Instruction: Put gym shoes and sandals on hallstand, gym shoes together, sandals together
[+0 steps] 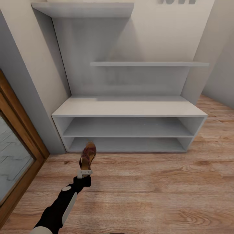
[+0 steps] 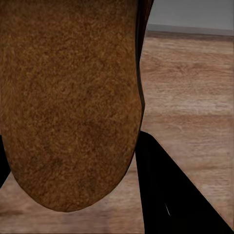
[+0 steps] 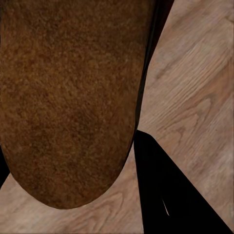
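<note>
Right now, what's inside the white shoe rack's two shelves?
Both open tiers of the shoe rack look bare, and so does its flat top. The sandal in the left gripper covers a small bit of the bottom tier's front, so that spot is hidden.

White hallstand (image 1: 130,109) at my twelve o'clock: flat top, two open tiers, standing on my wood-plank corridor floor (image 1: 156,195).

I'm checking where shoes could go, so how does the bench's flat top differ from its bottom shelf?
The flat top is open above and brightly lit; the bottom shelf is tucked under another tier, shaded, close to the floor. The sandal in the left gripper hangs nearer the bottom shelf. Both are white, wide and hold no shoes.
</note>
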